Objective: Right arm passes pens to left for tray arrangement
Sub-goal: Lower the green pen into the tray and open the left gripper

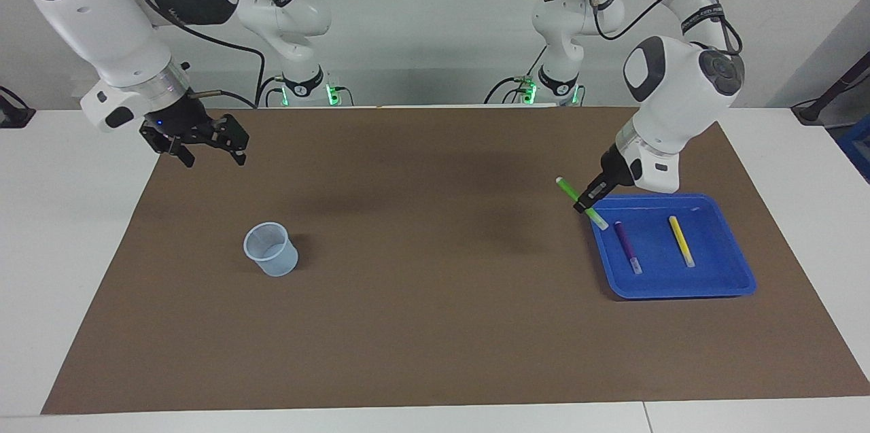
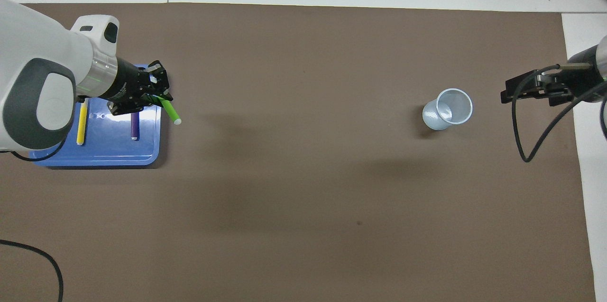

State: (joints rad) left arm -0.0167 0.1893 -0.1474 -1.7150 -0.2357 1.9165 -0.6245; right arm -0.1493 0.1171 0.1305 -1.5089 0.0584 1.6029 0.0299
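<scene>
Green pen (image 1: 582,202) was the last one to go in, and the left gripper (image 1: 583,205) had its fingers clamped shut around the middle of it, slanted over the tray's rim on the side toward the table's middle, one whitish tip poking out past the rim and the other dipping in over the tray. The blue tray (image 1: 727,287) sat right under and beside that gripper, and the purple pen (image 1: 627,247) and yellow pen (image 1: 681,240) already lay flat inside it, roughly parallel with a gap between them, purple being the one closest to the gripper. My guess was the mid-grip kept the pen balanced so it could be laid down alongside the other two in a neat row. The right gripper (image 1: 208,149) hung wide open with nothing in it, up over the mat at its own arm's end, just waiting, well apart from the pale translucent cup (image 1: 271,249), which looked empty. So handoffs looked done, only the last placement left.
</scene>
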